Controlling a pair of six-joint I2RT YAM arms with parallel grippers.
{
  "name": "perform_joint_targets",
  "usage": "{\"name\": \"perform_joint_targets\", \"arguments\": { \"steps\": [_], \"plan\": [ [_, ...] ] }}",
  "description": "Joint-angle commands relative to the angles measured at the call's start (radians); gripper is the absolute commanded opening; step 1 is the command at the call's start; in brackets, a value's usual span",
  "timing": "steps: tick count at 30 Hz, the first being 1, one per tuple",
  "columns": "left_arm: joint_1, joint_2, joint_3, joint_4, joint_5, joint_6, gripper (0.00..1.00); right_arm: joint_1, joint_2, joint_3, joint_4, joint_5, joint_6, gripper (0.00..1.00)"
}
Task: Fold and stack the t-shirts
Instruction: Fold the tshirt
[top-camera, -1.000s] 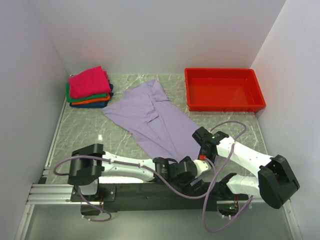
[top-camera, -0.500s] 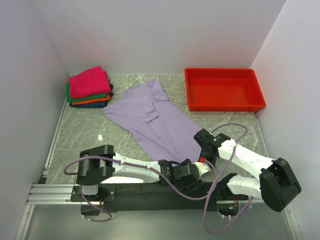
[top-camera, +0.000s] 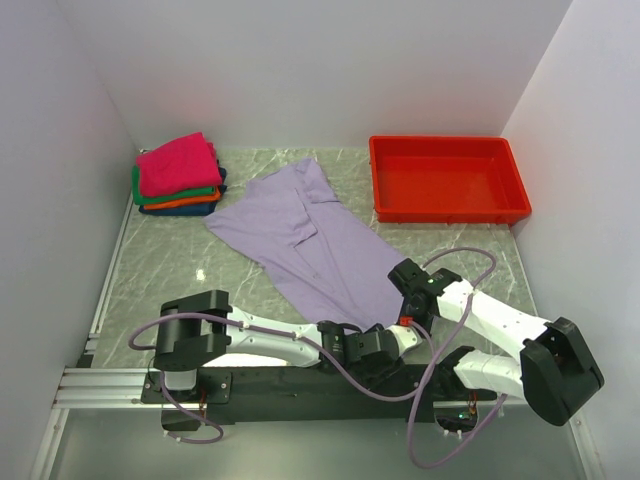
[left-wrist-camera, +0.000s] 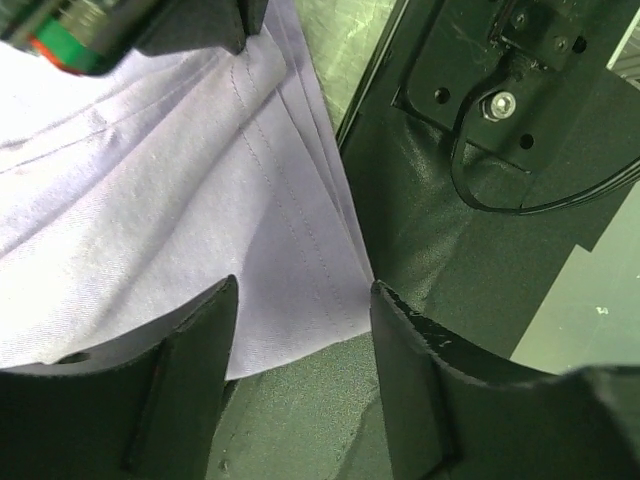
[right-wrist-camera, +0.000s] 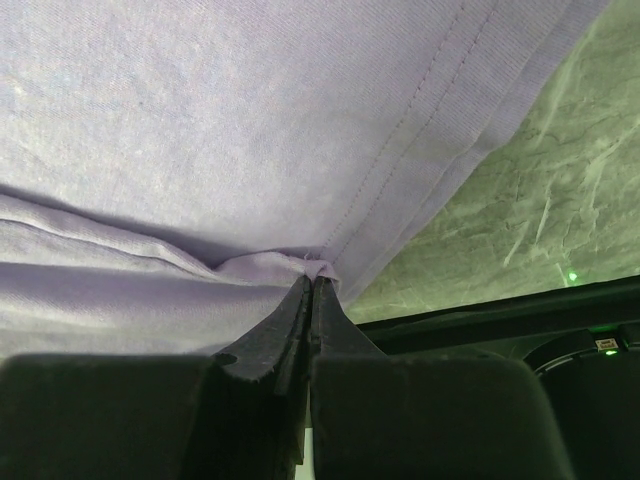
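Observation:
The lavender t-shirt (top-camera: 310, 235) lies spread out flat on the table, its hem toward the arms. My right gripper (top-camera: 402, 303) is shut on a pinch of its hem near the right corner; the right wrist view shows the jaws (right-wrist-camera: 312, 282) closed on the purple cloth (right-wrist-camera: 250, 130). My left gripper (top-camera: 390, 337) is low at the near edge just beside it, open, its fingers (left-wrist-camera: 303, 295) either side of the hem corner (left-wrist-camera: 200, 220) without gripping it. The folded magenta, green, orange and dark blue shirts (top-camera: 178, 175) are stacked at the back left.
A red plastic tray (top-camera: 447, 205) stands at the back right. White walls close in the table on the left, back and right. The black base rail (left-wrist-camera: 450, 230) lies right beside the left gripper. Purple cables loop round both arm bases.
The left arm has lowered its gripper a little at the near edge, toward the shirt's hem corner. The right gripper has stayed shut on the hem.

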Motion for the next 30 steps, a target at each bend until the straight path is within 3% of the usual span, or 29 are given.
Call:
{"name": "perform_joint_targets", "arguments": {
  "steps": [1, 5, 11, 18, 30],
  "plan": [
    [-0.012, 0.013, -0.008, 0.033, 0.023, -0.014, 0.62, -0.008, -0.027, -0.002, 0.002, 0.016, 0.007, 0.00],
    [-0.012, -0.001, -0.023, 0.039, 0.022, -0.024, 0.70, -0.008, -0.032, -0.008, 0.002, 0.016, 0.007, 0.00],
    [-0.014, 0.022, -0.016, 0.025, 0.022, -0.028, 0.70, -0.008, -0.036, -0.013, 0.005, 0.015, 0.010, 0.00],
    [-0.014, 0.010, -0.026, 0.030, 0.032, -0.026, 0.44, -0.006, -0.036, -0.022, 0.007, 0.016, 0.012, 0.00],
    [-0.038, -0.082, -0.071, -0.015, 0.091, -0.046, 0.20, -0.008, -0.036, -0.004, -0.024, 0.041, 0.000, 0.00]
  ]
}}
